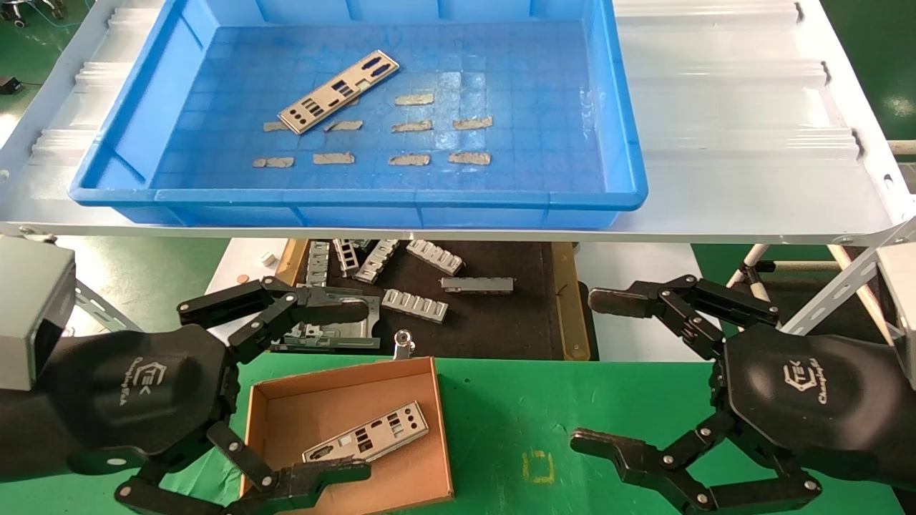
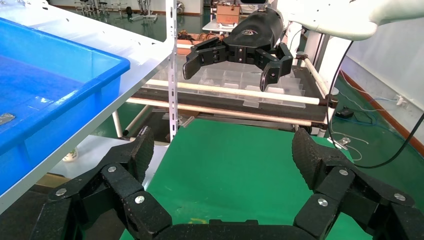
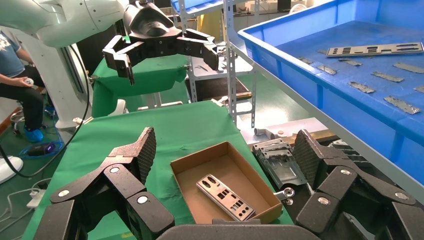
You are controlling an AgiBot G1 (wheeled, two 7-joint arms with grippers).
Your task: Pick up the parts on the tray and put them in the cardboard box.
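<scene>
We are seeing a glossy blue plastic tray point(image 1: 622, 143) whose grid-patterned floor is catching soft reflections. The part point(image 1: 338, 91) lying in it is showing a brushed, silvery metal face, and the part point(image 1: 366, 433) in the cardboard box point(image 1: 343, 386) is looking the same. The box is showing matt brown paperboard. The green table cover point(image 1: 515, 400) is looking matt and smooth. The finger pads point(image 3: 144, 150) are showing rough, stippled black rubber.

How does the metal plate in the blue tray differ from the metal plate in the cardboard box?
The plate in the tray lies on the blue tray up on the shelf; the plate in the box lies in the cardboard box on the green table. The first rests among tan strips; the second lies alone. Both are silver, flat, with punched cutouts.
</scene>
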